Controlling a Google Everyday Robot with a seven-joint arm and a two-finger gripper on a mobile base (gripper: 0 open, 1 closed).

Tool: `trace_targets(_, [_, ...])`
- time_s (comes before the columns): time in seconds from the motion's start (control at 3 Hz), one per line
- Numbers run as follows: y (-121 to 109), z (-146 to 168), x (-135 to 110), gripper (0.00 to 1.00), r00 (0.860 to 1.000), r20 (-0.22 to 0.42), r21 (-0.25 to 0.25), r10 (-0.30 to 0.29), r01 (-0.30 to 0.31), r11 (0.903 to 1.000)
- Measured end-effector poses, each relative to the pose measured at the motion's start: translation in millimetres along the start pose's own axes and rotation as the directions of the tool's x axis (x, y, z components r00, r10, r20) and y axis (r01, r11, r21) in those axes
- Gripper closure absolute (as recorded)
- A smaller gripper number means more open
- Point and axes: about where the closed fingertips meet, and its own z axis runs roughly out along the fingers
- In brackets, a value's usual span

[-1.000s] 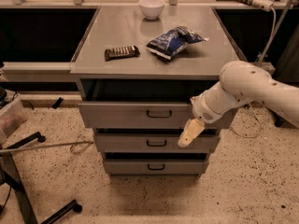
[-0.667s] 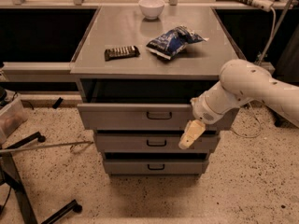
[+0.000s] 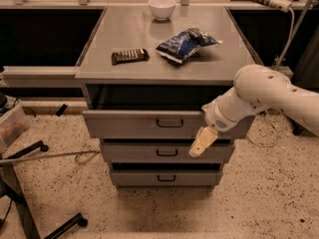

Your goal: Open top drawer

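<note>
**Desk:** What is in the shot?

**Photographer:** A grey metal cabinet (image 3: 124,29) on a speckled floor, seen from above and in front. The top drawer (image 3: 134,125) stands partway out, its long flat front forward of the cabinet's top edge. A dark gap shows behind the panel.

**Desk:** Anything in that drawer?

**Photographer:** Cannot tell. The tray lies in shadow under the cabinet top. The small black loop handle (image 3: 170,123) sits at the centre of the front, with nothing touching it.

**Desk:** Where is the gripper?

**Photographer:** The cream-coloured gripper (image 3: 203,142) hangs off the white arm (image 3: 259,91), which reaches in from the right. It points down and to the left. It sits just below the right end of the top drawer's front, across the face of the middle drawer (image 3: 129,152) and well right of the handles. Whether it is open or closed I cannot tell from this angle. It grips nothing that I can see.

**Desk:** The other drawers?

**Photographer:** The middle drawer and the bottom drawer (image 3: 134,177) show only their fronts, so any contents are hidden.

**Desk:** On top?

**Photographer:** A white bowl (image 3: 162,11) sits near the back edge, and what it holds cannot be made out. A crumpled blue snack bag (image 3: 184,44) lies in front of it, and a dark wrapped bar (image 3: 129,56) lies to the bag's left, apart from it.
</note>
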Motion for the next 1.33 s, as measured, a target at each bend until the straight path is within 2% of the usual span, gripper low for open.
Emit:
trace_targets(0.33, [-18, -17, -19, 0.0, 0.999, 0.033, 0.121, -0.026, 0.022, 0.9924])
trace_targets(0.67, [-28, -13, -33, 0.0, 0.998, 0.032, 0.152, -0.053, 0.048, 0.9873])
trace_targets(1.0, [-31, 8, -34, 0.0, 0.998, -0.005, 0.108, -0.056, 0.056, 0.9926])
trace_targets(1.33, [-21, 37, -16, 0.0, 0.996, -0.072, 0.016, -0.046, 0.048, 0.9987])
